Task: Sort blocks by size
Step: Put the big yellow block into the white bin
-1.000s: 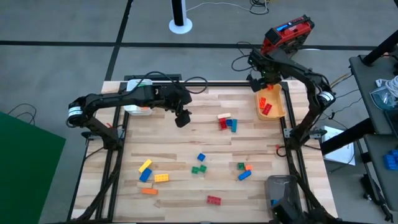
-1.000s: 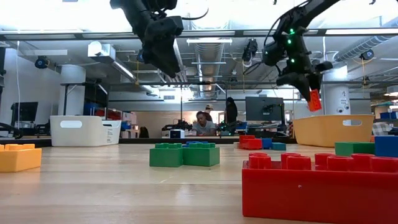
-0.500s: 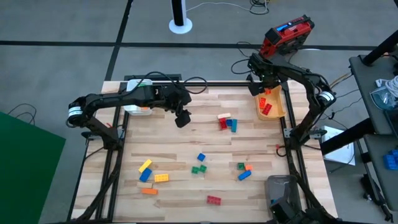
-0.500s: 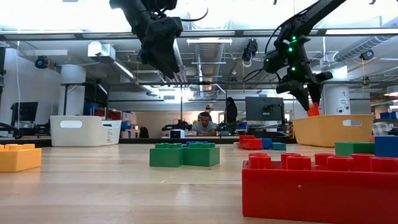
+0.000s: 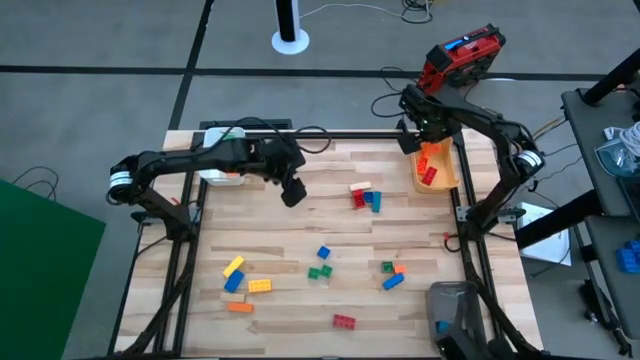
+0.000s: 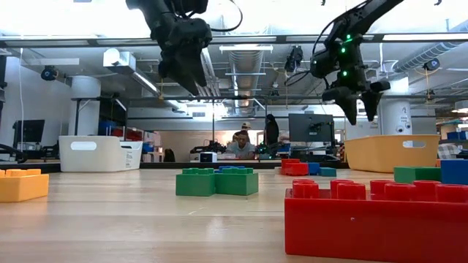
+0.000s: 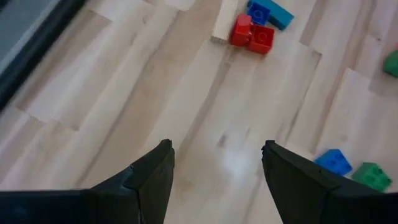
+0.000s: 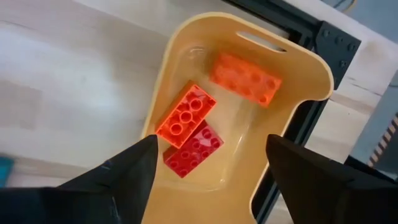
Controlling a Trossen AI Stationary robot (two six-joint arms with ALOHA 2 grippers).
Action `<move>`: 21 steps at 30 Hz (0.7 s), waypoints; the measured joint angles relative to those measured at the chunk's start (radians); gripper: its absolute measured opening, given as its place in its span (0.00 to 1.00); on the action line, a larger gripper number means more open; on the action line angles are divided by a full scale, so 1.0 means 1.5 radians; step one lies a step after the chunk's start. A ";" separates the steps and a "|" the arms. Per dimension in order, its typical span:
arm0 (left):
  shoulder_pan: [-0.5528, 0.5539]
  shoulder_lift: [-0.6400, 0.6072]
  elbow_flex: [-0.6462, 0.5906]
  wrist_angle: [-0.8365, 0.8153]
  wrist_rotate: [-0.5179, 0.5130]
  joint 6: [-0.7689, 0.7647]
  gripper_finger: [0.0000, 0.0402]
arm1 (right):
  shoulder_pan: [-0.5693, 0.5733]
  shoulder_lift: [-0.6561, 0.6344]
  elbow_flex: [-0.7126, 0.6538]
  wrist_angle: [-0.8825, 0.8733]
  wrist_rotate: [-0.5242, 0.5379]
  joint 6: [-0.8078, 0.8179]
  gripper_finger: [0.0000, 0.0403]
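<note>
While my left pincer (image 5: 293,193) hangs spread and empty over bare wooden surface (image 5: 280,240), the white plastic bin (image 5: 222,176) sits behind it. Loose studded plastic bricks (image 5: 365,196) litter the middle. My right pincer (image 5: 424,132) gapes above the orange-yellow plastic bin (image 8: 314,81), three red and orange bricks (image 8: 186,113) inside.

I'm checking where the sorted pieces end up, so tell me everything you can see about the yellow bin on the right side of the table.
The yellow bin is a smooth, plastic-looking rectangular tub with rounded corners and a slot handle cut in one end wall. It sits upright at the table's far right edge, beside the frame. Inside lie three blocks: an orange one near the handle end, a brighter orange-red one, and a darker red one touching it. The right gripper hovers above it, open and empty.
</note>
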 joint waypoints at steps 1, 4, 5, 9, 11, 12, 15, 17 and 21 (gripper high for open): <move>-0.003 0.000 0.000 -0.001 0.002 -0.009 0.55 | 0.004 -0.008 -0.001 0.000 0.000 0.001 0.73; -0.018 0.000 0.000 -0.005 0.003 -0.031 0.55 | 0.019 -0.037 -0.009 0.001 -0.001 0.013 0.73; -0.023 0.000 0.000 -0.005 0.003 -0.038 0.55 | 0.025 -0.049 -0.013 0.000 -0.001 0.016 0.73; -0.052 0.000 0.000 -0.010 0.003 -0.069 0.55 | 0.051 -0.106 -0.047 0.003 -0.021 0.036 0.69; -0.068 0.000 0.000 -0.015 0.003 -0.088 0.55 | 0.070 -0.140 -0.069 0.006 -0.031 0.050 0.67; -0.077 0.000 0.000 -0.017 0.004 -0.098 0.55 | 0.080 -0.159 -0.081 0.006 -0.034 0.057 0.66; -0.104 0.000 0.000 -0.032 0.004 -0.138 0.55 | 0.119 -0.217 -0.122 0.015 -0.035 0.083 0.63; -0.122 0.000 0.000 -0.053 0.005 -0.176 0.55 | 0.148 -0.258 -0.153 0.024 -0.036 0.113 0.60; -0.163 0.000 0.000 -0.119 0.005 -0.269 0.55 | 0.214 -0.336 -0.212 0.052 -0.062 0.177 0.56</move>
